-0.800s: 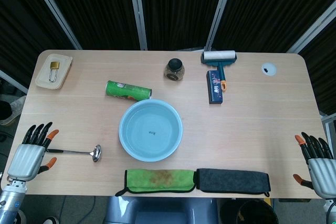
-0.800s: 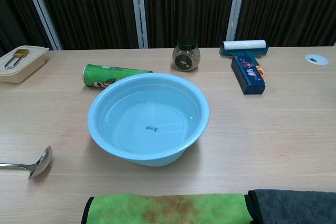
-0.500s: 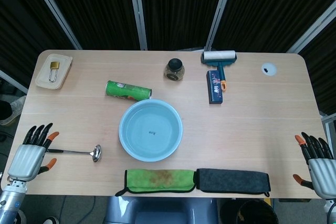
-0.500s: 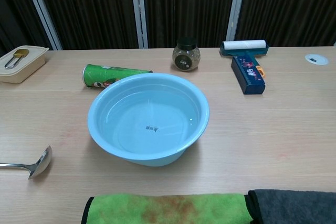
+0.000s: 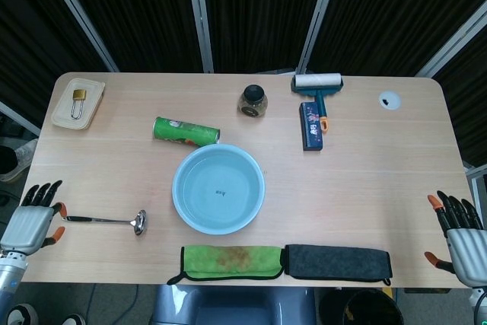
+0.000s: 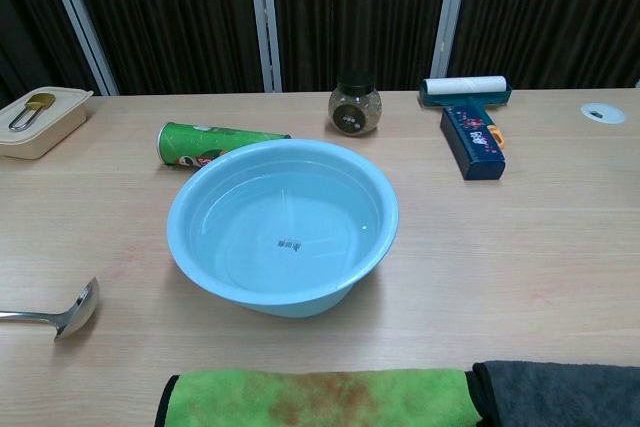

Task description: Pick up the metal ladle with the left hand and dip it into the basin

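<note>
The left hand (image 5: 29,221) has slid back toward 9 o'clock, off the ladle (image 5: 106,221) handle's end, fingers spread and holding nothing. The ladle lies flat at the basin's (image 5: 218,189) 8 o'clock, ungrasped. The right hand (image 5: 456,232) is idle, fingers apart.

This looks like a robotics lab bench rather than a home: a pale wood-grain table (image 5: 380,165) with a cable grommet (image 5: 389,100), backed by dark pleated curtains (image 5: 251,5) between metal frame posts (image 5: 199,13), carrying unrelated household props.
</note>
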You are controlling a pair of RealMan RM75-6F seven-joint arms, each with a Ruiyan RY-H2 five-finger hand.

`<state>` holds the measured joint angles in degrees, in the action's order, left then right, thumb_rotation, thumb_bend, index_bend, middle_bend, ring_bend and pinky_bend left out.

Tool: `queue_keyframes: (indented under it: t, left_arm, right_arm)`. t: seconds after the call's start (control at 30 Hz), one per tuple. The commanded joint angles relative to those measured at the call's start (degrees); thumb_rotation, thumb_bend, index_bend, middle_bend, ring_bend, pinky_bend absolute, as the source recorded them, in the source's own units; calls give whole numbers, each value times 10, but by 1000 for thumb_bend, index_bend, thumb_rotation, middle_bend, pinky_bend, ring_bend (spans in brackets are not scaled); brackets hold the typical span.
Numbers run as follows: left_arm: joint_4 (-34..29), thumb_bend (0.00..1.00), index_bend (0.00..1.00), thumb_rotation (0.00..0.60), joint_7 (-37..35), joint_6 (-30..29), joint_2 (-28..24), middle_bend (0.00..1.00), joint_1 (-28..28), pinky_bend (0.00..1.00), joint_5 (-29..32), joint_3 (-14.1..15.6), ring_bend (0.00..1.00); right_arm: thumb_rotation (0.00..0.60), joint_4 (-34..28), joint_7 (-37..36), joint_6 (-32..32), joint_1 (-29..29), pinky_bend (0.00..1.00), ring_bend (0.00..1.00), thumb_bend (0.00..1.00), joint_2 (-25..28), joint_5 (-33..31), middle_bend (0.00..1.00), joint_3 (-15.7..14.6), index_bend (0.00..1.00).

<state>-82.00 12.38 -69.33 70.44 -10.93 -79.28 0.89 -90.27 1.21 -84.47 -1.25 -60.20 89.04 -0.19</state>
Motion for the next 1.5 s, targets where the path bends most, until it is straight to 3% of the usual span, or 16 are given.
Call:
queue_keyframes:
  t: [0.03, 0.27, 0.93, 1.5]
  left_arm:
    - [40, 325, 472, 600, -1, 13, 34, 0, -9, 0, 14, -8, 0]
    - [86, 344, 470, 600, 6, 15, 75, 0, -12, 0, 19, -11, 0]
    - [108, 370, 441, 600, 83, 51, 125, 0, -28, 0, 74, -24, 0]
    - [134, 326, 432, 600, 94, 89, 157, 0, -49, 0, 88, -22, 0]
  right_arm:
    - [600, 0, -3, 2, -1, 0, 0, 0, 1, -2, 0, 1, 0]
    - [600, 2, -17, 3, -2, 0, 0, 0, 5, -5, 0, 3, 0]
    - [600, 8, -58, -3, 0, 0, 0, 0, 20, 1, 0, 2, 0]
    - [600, 9, -71, -8, 2, 0, 0, 0, 25, 2, 0, 2, 0]
